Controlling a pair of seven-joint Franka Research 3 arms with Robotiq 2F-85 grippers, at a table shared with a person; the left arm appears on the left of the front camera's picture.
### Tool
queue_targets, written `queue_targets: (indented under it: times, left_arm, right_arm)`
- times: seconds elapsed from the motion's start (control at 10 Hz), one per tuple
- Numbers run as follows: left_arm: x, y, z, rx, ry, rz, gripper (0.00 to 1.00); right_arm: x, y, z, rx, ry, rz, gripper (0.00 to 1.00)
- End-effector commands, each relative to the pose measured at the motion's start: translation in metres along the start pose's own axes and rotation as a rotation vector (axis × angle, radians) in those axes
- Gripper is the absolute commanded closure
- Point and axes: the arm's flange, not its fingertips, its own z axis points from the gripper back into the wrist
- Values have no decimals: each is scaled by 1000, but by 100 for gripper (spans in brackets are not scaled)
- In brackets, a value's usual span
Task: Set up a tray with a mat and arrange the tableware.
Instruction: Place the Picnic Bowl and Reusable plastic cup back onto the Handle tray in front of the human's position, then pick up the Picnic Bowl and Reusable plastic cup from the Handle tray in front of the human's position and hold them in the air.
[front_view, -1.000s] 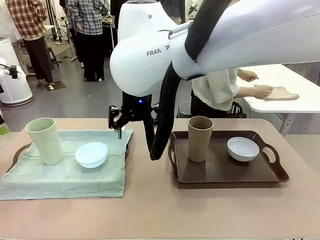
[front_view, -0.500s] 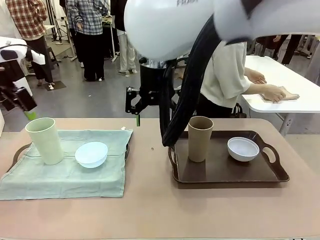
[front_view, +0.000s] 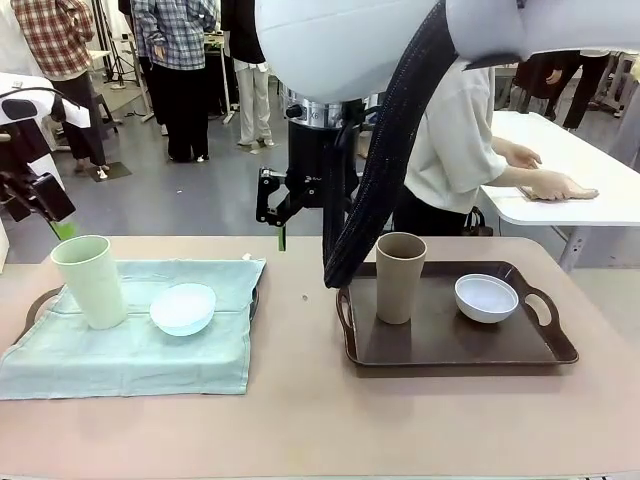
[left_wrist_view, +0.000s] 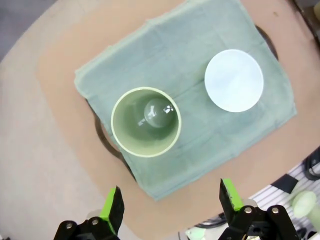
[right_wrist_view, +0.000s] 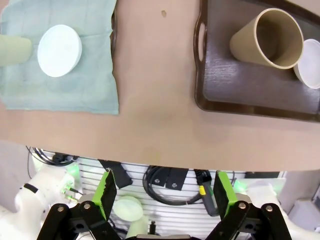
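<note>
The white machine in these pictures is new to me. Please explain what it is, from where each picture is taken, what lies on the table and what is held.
It is a robot with two white arms, each ending in a black two-finger gripper. The front view looks across the beige table from between the arms. Each wrist view looks down from a camera on one arm, past its fingers: the left gripper and the right gripper. On the robot's left, a pale green cloth mat covers a tray and carries a pale green tumbler and a light blue bowl. On its right, a bare dark brown tray with handles carries a brown tumbler and a white bowl. Both grippers are open and hold nothing.
</note>
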Motion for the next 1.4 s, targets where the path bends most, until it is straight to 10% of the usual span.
queue_targets:
  times: [0.0,0.6,1.3]
  left_arm:
    - [-2,2,0,7,15,-21,0]
    - [-2,2,0,7,15,-21,0]
    - [-44,30,26,-158,114,348,0]
  right_arm:
    - [3,2,-1,0,-13,9,0]
    - [1,1,0,0,-2,-1,0]
    - [-92,-243,-5,246,12,-263,0]
